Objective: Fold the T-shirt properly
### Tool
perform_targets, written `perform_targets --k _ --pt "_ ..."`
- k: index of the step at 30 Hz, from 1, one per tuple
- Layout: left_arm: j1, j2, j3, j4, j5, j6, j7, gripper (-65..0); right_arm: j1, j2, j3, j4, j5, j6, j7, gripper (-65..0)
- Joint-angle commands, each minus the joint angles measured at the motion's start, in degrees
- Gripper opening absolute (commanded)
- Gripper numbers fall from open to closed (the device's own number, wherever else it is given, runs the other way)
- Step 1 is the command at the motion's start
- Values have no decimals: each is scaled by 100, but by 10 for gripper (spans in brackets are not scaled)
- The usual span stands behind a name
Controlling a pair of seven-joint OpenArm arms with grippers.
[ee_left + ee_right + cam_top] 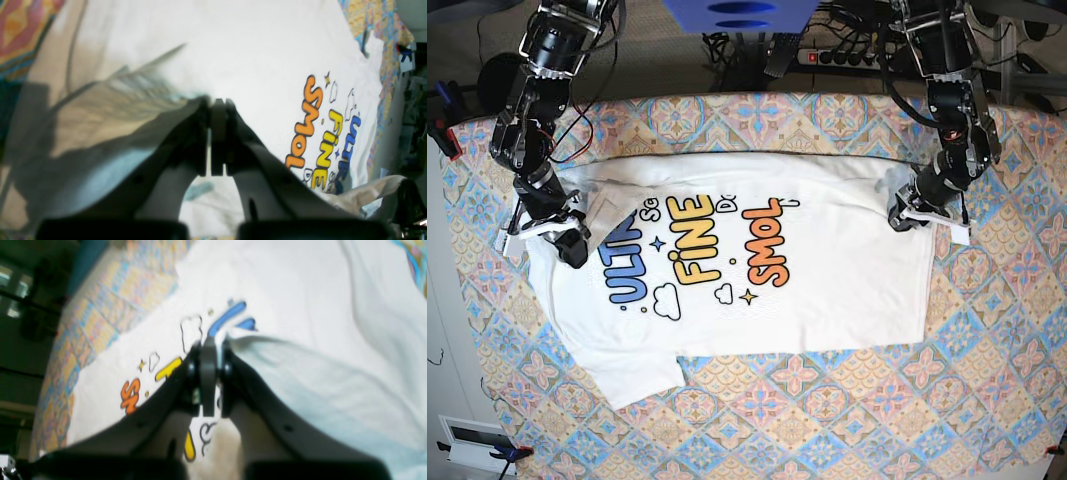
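Patterned cloth (847, 400) in orange, blue and cream tiles is covering the whole work surface, and the T-shirt (827, 280) is lying spread across its middle, print side up, with the words in blue, yellow and orange showing in the base view. Cables and a power strip (847, 55) are sitting beyond the far edge of the cloth.

The left gripper (905, 215) is sitting at the shirt's edge on the base view's right, its jaws pressed together on a pinch of white fabric. In the left wrist view the left gripper (218, 103) is showing its fingers closed tight, with a lifted, shadowed fold of the T-shirt (267, 60) rising just to one side of the tips and the printed lettering lying flat well beyond them on the other side.

The right gripper (572, 243) is sitting at the opposite end of the shirt, on the base view's left, right beside the blue word. In the right wrist view the right gripper (208, 346) is clamping a raised edge of the T-shirt (300, 290), the cloth bunching up directly at the fingertips; blue strokes of the print are lying just past the tips, and yellow and orange letters are showing off to the side, partly under the jaws.
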Motion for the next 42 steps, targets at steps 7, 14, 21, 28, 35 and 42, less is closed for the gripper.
perform_targets --k 7,14,21,28,35,42 --pt "-92 -52 -29 94 -59 -25 -292 -650 345 67 10 -248 91 61 113 -650" --pt "23 -96 -38 -267 -59 -25 -617 -650 309 67 80 -257 91 61 122 -650" --pt "84 -96 -47 -275 -59 -16 -872 -650 301 67 432 -257 82 61 122 -650" --pt "119 -79 -434 -275 -41 -16 -819 -650 283 67 643 -257 82 61 122 -650" --pt "199 -61 -425 -284 -41 -16 -819 -650 230 67 581 -257 82 61 122 -646" --pt "181 -88 -469 -275 -59 -16 -248 -411 54 76 212 -213 82 61 95 -473"
